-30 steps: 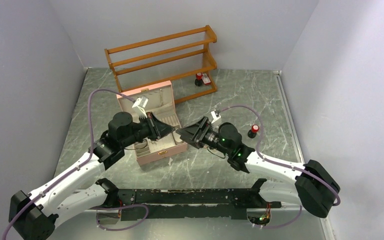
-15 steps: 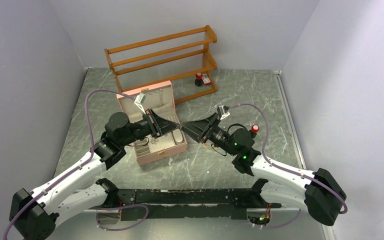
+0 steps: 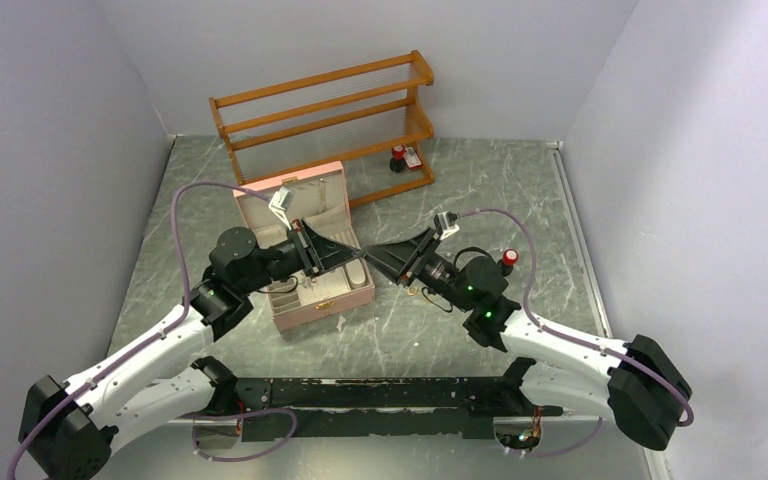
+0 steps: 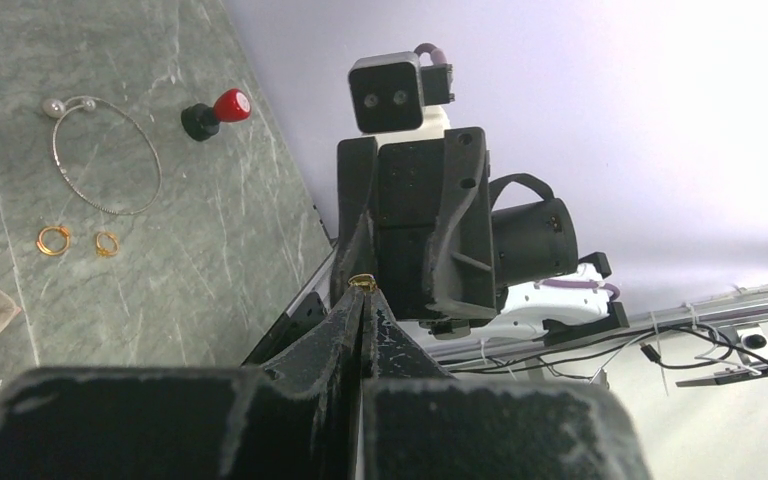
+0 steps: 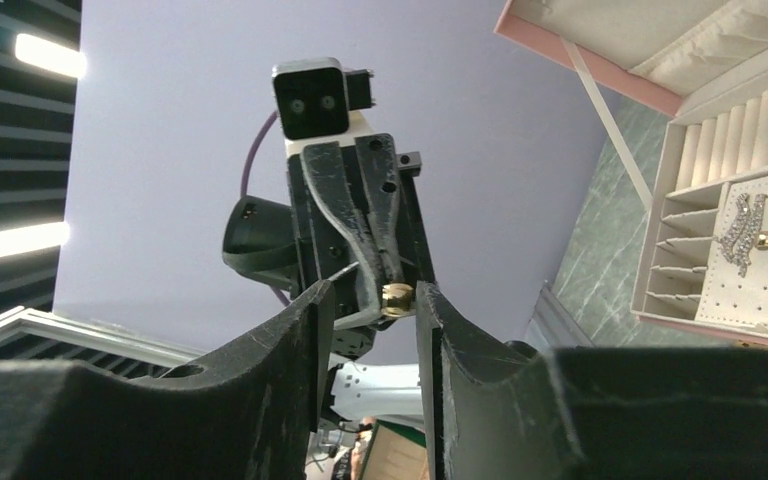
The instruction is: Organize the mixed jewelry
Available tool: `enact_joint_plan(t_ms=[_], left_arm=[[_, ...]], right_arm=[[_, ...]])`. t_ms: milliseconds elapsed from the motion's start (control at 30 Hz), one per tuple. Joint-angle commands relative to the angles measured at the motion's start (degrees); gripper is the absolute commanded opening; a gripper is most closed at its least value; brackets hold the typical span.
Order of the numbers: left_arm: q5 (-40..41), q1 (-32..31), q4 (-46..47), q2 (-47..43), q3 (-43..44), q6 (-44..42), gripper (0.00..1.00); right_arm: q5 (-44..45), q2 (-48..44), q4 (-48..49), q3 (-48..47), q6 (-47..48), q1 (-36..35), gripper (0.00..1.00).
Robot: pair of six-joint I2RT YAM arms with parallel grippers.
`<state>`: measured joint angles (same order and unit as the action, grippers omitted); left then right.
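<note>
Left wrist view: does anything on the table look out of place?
Yes. A thin pearl-tipped bangle and two small gold rings lie loose on the bare table, outside the pink box, unsorted.

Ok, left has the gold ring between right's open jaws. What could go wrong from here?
1. The gold ring is pinched only at the tips of the shut left jaws, in mid-air; the open right jaws closing off-centre could flick it loose.
2. A dropped ring may land on the table among the loose rings, not in the pink box.
</note>
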<state>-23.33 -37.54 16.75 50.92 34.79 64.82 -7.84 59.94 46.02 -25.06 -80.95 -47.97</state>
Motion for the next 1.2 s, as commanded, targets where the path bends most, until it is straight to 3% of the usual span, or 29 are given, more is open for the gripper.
enact_joint_plan(t_ms=[0,333,467,700,1167], left_arm=[[-1.7,0.5,4.3,0.1,-1.5,1.3,0.05],[-1.5,0.5,4.8,0.0,-1.9,1.7,0.05],[-1.3,0.4,4.8,0.1,-1.7,1.4,0.05],[-1.5,0.5,5.8,0.0,-1.7,0.1,0.05],[-2.2,0.5,10.2,-3.4,0.5,-29.5,0.05]], right_arm=[[2.0,-2.0,1.6,0.9,0.6,0.1,0.39],[2.0,-2.5,-1.1,0.3,1.6,0.1,0.32],[2.3,-3.7,-3.1,0.5,2.5,0.1,0.42],[1.2,-5.1,-6.8,0.6,1.8,0.1,0.52],[-2.2,-5.9,-9.7,-2.0,-9.9,0.1,0.64]])
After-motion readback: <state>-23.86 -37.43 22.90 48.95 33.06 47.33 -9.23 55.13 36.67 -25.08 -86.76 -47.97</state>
